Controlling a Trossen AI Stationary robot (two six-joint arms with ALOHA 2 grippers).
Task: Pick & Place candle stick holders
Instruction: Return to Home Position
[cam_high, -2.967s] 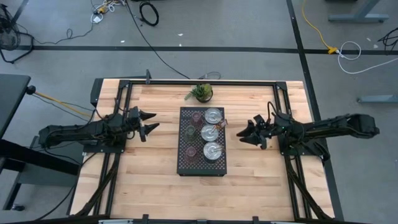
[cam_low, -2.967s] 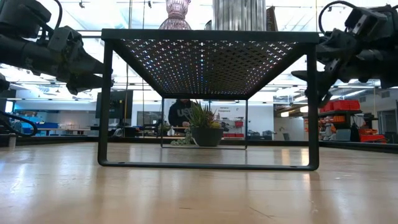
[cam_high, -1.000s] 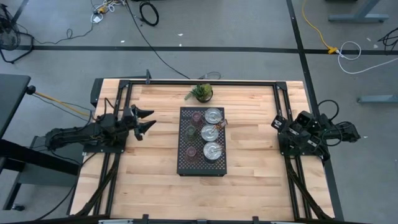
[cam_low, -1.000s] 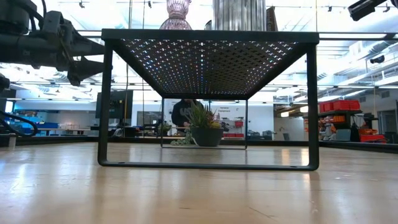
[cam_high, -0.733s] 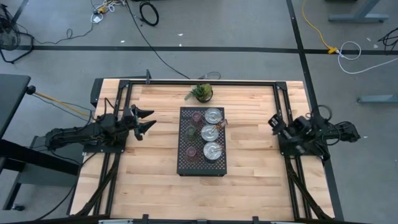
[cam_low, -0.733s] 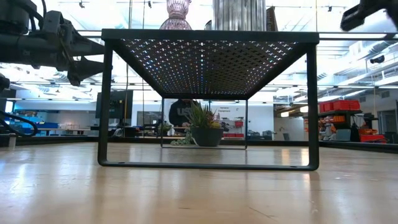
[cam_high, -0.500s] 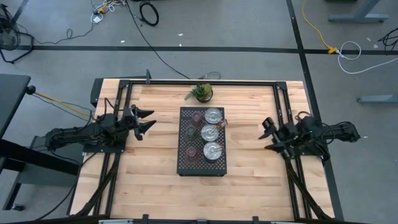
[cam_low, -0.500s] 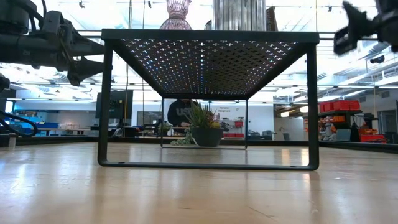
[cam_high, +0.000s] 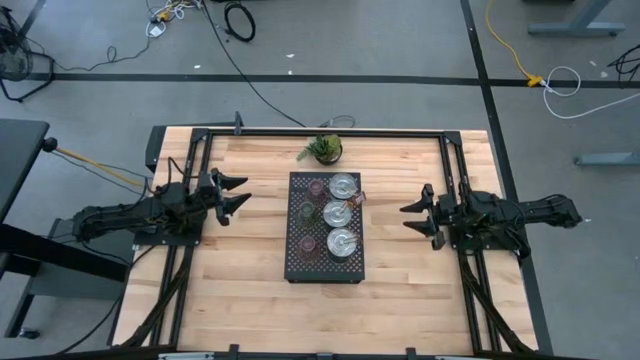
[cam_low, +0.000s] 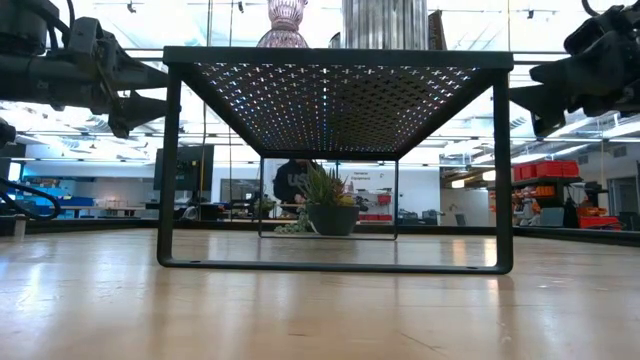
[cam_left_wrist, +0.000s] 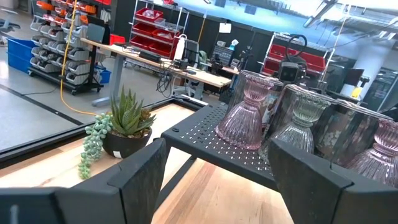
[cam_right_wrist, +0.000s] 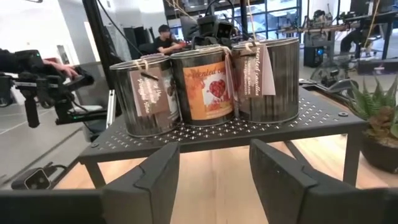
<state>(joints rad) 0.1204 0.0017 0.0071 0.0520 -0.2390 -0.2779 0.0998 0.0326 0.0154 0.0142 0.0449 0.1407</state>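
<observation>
Both grippers empty, fingers spread: left gripper (cam_high: 236, 193) and right gripper (cam_high: 407, 216) flank the shelf (cam_high: 325, 268), well apart. All six sit on it: glass holders (cam_high: 308, 212) on the left arm's side, silver holders (cam_high: 338, 213) on the right. Risk we see: a homing swing clips the shelf and topples them.

The left arm lies stretched inward, roughly level, left gripper (cam_high: 240, 192) with fingers spread wide. The right arm mirrors it from the opposite side, right gripper (cam_high: 408, 217) (fingers parted too) pointing back toward its partner.
</observation>
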